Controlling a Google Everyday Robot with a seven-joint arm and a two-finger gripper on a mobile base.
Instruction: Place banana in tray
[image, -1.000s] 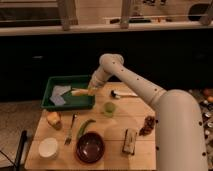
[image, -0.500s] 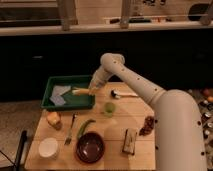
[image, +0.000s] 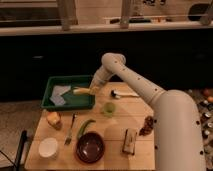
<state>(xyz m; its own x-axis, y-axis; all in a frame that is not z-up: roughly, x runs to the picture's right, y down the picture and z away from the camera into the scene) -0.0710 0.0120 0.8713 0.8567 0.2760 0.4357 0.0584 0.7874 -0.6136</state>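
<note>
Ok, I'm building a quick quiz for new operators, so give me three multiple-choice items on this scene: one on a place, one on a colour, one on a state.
1. Where is the banana?
A. over the right part of the green tray, at the gripper
B. in the dark red bowl
C. beside the fork

2. What colour is the small cup at the table's middle?
A. blue
B. light green
C. black

3. What is inside the tray?
A. a spoon
B. nothing
C. a grey-blue cloth

Answers: 1 A, the banana sticks out leftward from the gripper above the tray. 2 B, the cup looks pale green. 3 C, the cloth lies in the tray's left half.
</note>
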